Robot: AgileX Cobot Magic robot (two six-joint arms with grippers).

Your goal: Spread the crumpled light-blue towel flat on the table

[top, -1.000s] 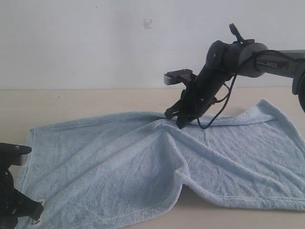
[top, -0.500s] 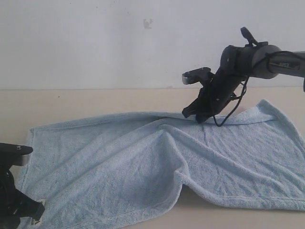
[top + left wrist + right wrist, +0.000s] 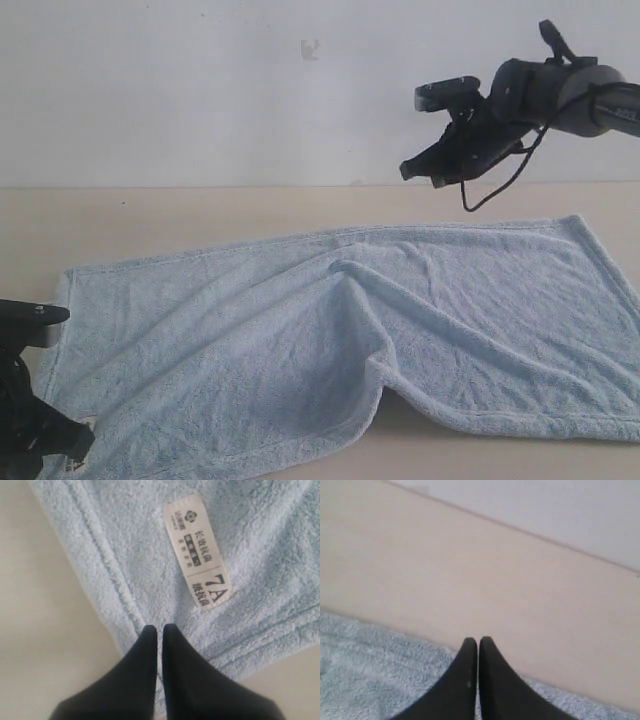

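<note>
We see the light-blue towel [image 3: 340,340] lying lengthwise across the cream worktop [image 3: 200,215], mostly spread, with a raised fold running from its middle to the near edge. The right hand [image 3: 420,172], fingers pressed together and empty, has lifted clear of the far hem, which now lies flat. The left hand [image 3: 159,630], also closed, sits over the corner hem beside the white label [image 3: 197,550]; it pinches no cloth.
</note>
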